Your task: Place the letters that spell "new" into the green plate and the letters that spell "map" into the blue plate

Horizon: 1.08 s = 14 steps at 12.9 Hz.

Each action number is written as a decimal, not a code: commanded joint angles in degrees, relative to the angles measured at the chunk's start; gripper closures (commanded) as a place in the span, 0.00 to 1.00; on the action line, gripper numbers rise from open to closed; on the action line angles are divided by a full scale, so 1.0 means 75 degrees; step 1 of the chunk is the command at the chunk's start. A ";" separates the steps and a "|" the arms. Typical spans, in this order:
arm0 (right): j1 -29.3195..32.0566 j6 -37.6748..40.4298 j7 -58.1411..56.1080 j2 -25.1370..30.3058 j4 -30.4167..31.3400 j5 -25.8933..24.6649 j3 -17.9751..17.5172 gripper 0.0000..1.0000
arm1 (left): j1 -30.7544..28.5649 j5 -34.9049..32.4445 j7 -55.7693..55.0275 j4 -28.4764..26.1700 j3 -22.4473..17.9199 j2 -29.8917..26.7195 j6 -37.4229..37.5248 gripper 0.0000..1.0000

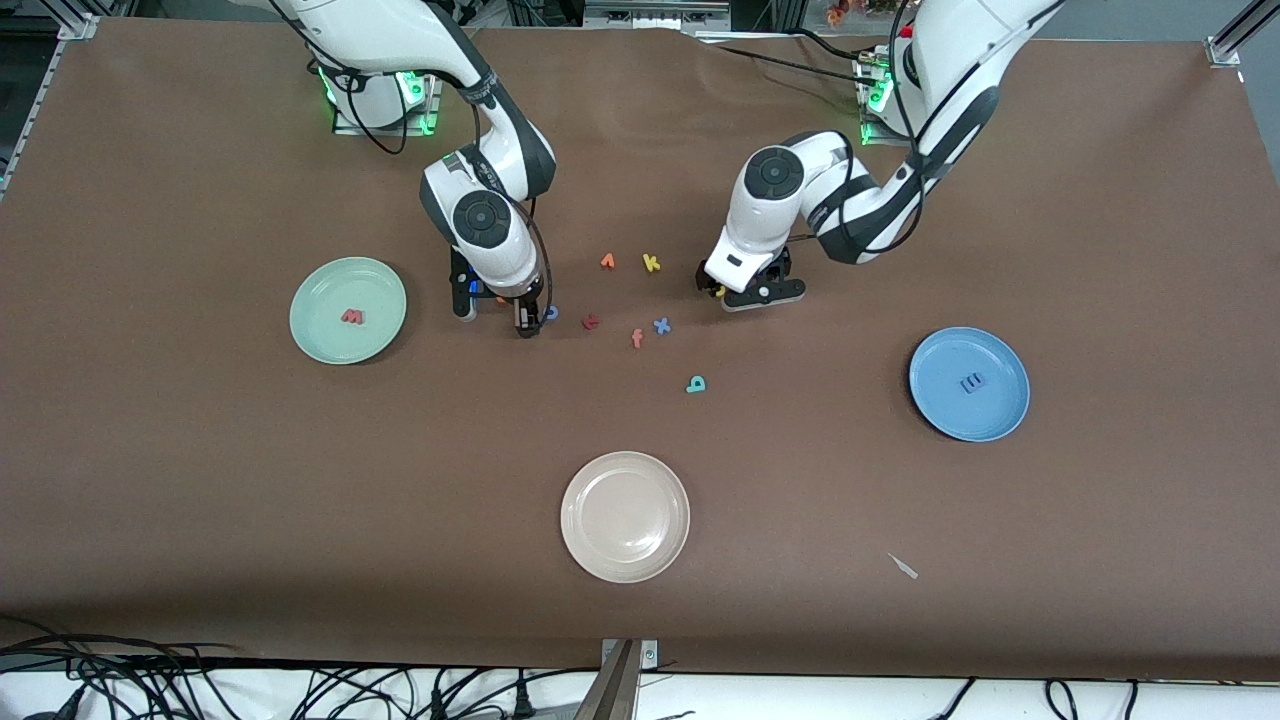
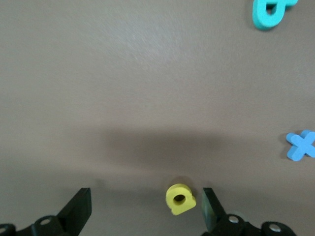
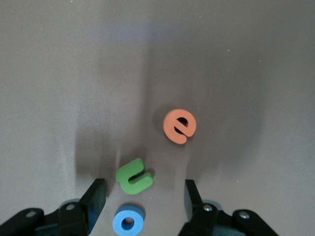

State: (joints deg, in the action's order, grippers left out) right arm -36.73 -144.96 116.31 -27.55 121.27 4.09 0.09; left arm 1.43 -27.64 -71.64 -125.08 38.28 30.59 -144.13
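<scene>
Spanning the whole working surface, the brown table [image 1: 200, 500] carries three plates. The cream-white plate [image 1: 625, 516] sits near the table edge closest to the front camera. The green plate [image 1: 348, 310] lies toward my right arm's end of the table and holds the salmon-red "w" [image 1: 352, 317]. The blue plate [image 1: 969, 384] lies toward my left arm's end and holds the blue "m" [image 1: 972, 382].

My left gripper [image 2: 146, 209] is low over the table middle, jaws wide apart, with the yellow "a" [image 2: 180, 198] on the table between them, close to one fingertip. My right gripper [image 3: 144, 197] is also low, jaws apart, straddling the green "n" [image 3: 134, 176] and the blue "o" [image 3: 129, 220]; nothing is clamped. The orange "e" [image 3: 179, 126] lies just beside the "n".

The teal "p" [image 1: 696, 384] lies loose in the table middle, nearer the front camera than the blue "x" [image 1: 661, 325].
</scene>
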 commanded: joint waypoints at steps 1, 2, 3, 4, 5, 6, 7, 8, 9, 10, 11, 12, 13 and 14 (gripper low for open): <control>-0.0059 -0.0008 0.0090 -0.0065 -0.0115 -0.0018 0.0070 0.27 | 0.0114 -0.0311 -0.0233 0.0470 -0.0041 0.0468 0.0161 0.05; -0.0059 -0.0008 0.0078 -0.0065 -0.0115 -0.0041 0.0082 0.28 | 0.0137 -0.0264 -0.0233 0.0644 -0.0041 0.0527 0.0417 0.05; -0.0059 -0.0008 0.0067 -0.0065 -0.0103 -0.0088 0.0082 0.28 | 0.0207 -0.0217 -0.0245 0.0843 -0.0030 0.0643 0.0733 0.06; -0.0059 -0.0020 0.0066 -0.0076 -0.0103 -0.0112 0.0094 0.31 | 0.0347 -0.0194 -0.0279 0.1008 -0.0029 0.0737 0.0887 0.07; -0.0059 -0.0020 0.0066 -0.0076 -0.0103 -0.0112 0.0094 0.35 | 0.0395 -0.0193 -0.0396 0.1033 -0.0041 0.0773 0.0912 0.10; -0.0048 -0.0020 0.0066 -0.0076 -0.0103 -0.0123 0.0094 0.37 | 0.0395 -0.0193 -0.0478 0.1033 -0.0041 0.0773 0.0924 0.11; -0.0048 -0.0020 0.0066 -0.0076 -0.0103 -0.0124 0.0094 0.42 | 0.0418 -0.0193 -0.0491 0.1021 -0.0030 0.0773 0.0935 0.14; -0.0036 -0.0020 0.0066 -0.0076 -0.0115 -0.0135 0.0105 0.47 | 0.0465 -0.0193 -0.0502 0.1021 -0.0029 0.0773 0.0924 0.16; -0.0036 -0.0020 0.0066 -0.0076 -0.0115 -0.0124 0.0129 0.50 | 0.0500 -0.0193 -0.0618 0.1010 -0.0029 0.0773 0.0924 0.22; -0.0036 -0.0020 0.0055 -0.0076 -0.0115 -0.0135 0.0199 0.52 | 0.0512 -0.0193 -0.0701 0.0998 -0.0018 0.0773 0.0924 0.24; -0.0036 -0.0020 0.0055 -0.0076 -0.0115 -0.0193 0.0223 0.61 | 0.0512 -0.0193 -0.0702 0.0986 -0.0018 0.0773 0.0924 0.26; -0.0036 -0.0020 0.0055 -0.0076 -0.0115 -0.0252 0.0223 0.67 | 0.0524 -0.0193 -0.0702 0.0986 -0.0018 0.0773 0.0935 0.32; -0.0036 -0.0020 0.0043 -0.0076 -0.0138 -0.0252 0.0223 0.71 | 0.0559 -0.0193 -0.0713 0.0986 -0.0018 0.0773 0.0924 0.34; -0.0024 -0.0008 -0.0015 -0.0065 -0.0161 -0.0252 0.0223 0.76 | 0.0559 -0.0193 -0.0725 0.0986 -0.0018 0.0773 0.0935 0.35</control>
State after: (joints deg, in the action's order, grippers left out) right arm -36.73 -145.05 116.21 -27.55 121.09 3.22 1.56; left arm 4.97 -27.95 -75.64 -118.71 38.21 35.90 -138.30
